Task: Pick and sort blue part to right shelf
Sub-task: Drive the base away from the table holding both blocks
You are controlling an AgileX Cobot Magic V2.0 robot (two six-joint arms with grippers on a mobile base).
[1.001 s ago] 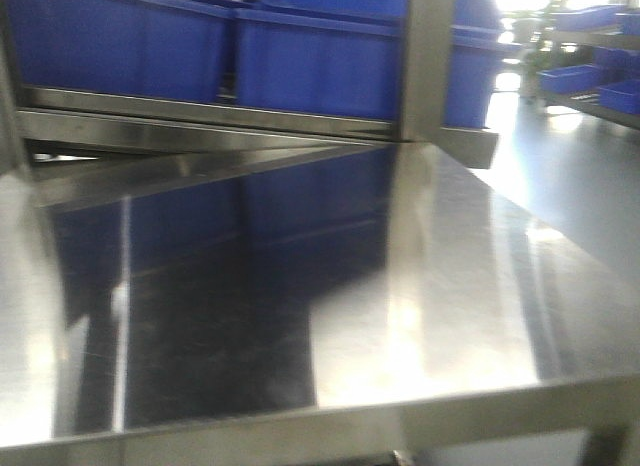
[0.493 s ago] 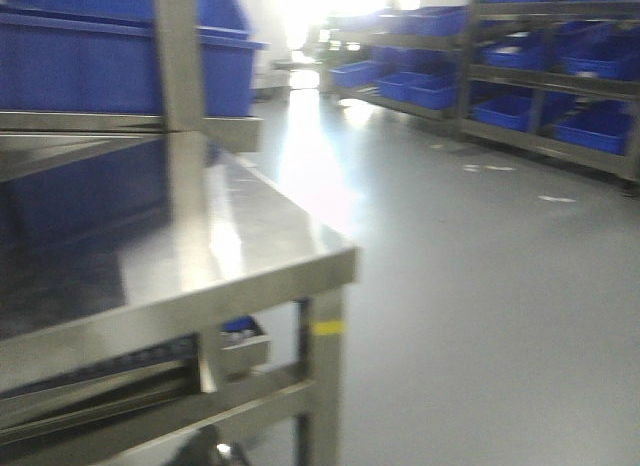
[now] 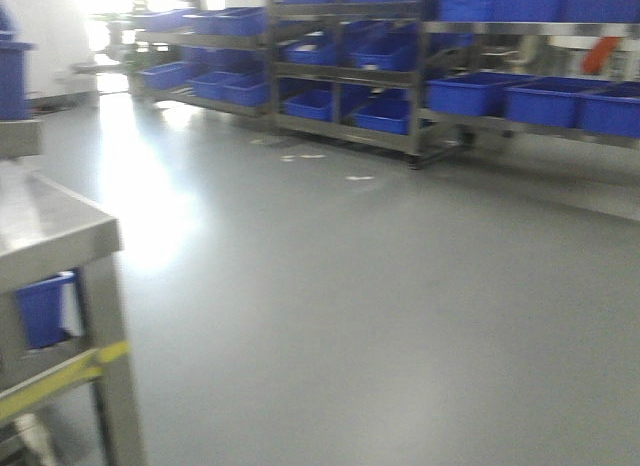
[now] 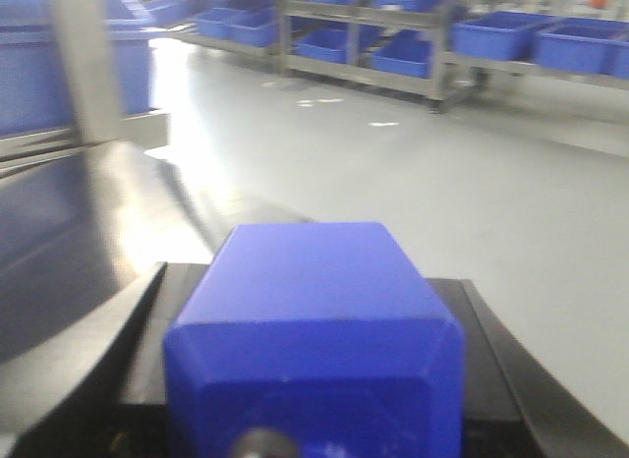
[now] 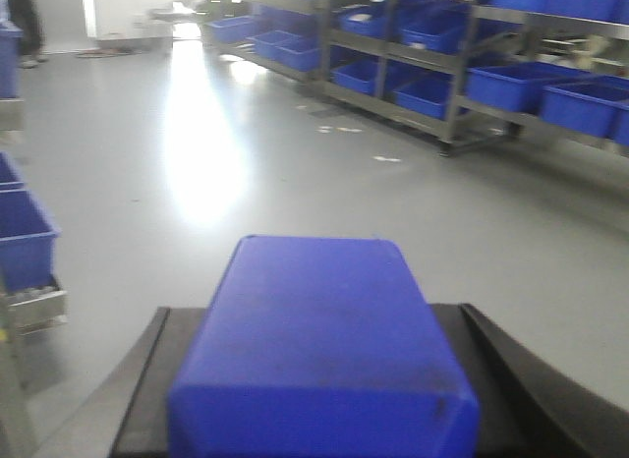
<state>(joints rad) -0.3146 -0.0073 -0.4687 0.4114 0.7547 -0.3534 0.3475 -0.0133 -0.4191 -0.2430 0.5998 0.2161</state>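
- Blue block (image 4: pixel 314 320) sits between left fingers (image 4: pixel 123 379), another block (image 5: pixel 319 350) between right fingers (image 5: pixel 511 409); pinched or loose, cannot tell.
- Whether either is the part is unclear.
- Shelf (image 3: pixel 418 86) stands well across the floor (image 3: pixel 350 316); placing remains.

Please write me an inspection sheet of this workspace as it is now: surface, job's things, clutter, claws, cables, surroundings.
Surface: steel table, shiny; only one corner shows, at the left of the front view.
Job's things: blue part between the left claw's black fingers; second blue part between the right claw's.
Clutter: white scraps on the floor near the shelves; a small blue bin under the table.
Claws: left claw and right claw each flank a part; the fingertips are hidden, so the grip cannot be confirmed.
Cables: nothing seen.
Surroundings: grey floor with strong glare; metal shelves loaded with blue bins ahead.
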